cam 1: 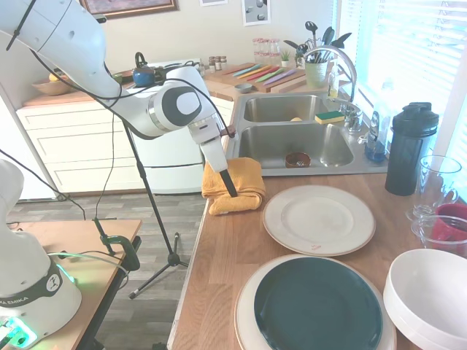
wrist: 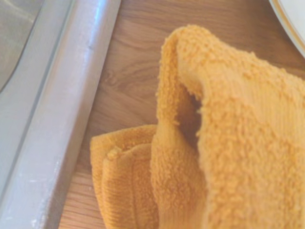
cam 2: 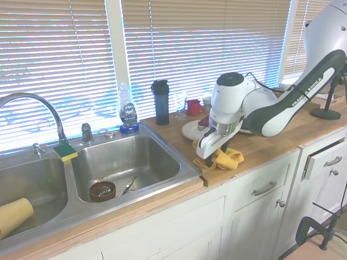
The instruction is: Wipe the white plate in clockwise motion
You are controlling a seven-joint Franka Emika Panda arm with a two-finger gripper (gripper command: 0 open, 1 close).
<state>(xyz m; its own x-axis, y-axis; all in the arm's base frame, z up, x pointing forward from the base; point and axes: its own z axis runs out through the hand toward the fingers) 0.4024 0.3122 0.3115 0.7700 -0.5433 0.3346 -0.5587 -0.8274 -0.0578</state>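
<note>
The white plate (cam 1: pixel 319 219) lies on the wooden counter to the right of a crumpled yellow towel (cam 1: pixel 237 182); a reddish mark shows near its front edge. My gripper (cam 1: pixel 230 187) points down into the towel, left of the plate and next to the sink's corner, and looks shut on a fold of it. The second exterior view shows the gripper (cam 2: pixel 208 155) low over the towel (cam 2: pixel 229 158), with the plate (cam 2: pixel 191 130) partly hidden behind the arm. Up close in the wrist view, a raised fold of the towel (wrist: pixel 224 129) fills the picture, and the plate's rim (wrist: pixel 291 19) sits in one corner.
A steel double sink (cam 1: pixel 292 146) lies just behind the towel. A larger white plate bearing a dark green plate (cam 1: pixel 315 306) sits at the counter's front, beside a deep white bowl (cam 1: pixel 430 299). A black shaker bottle (cam 1: pixel 411 149), glasses (cam 1: pixel 438 182) and a red cup (cam 1: pixel 454 222) stand at right.
</note>
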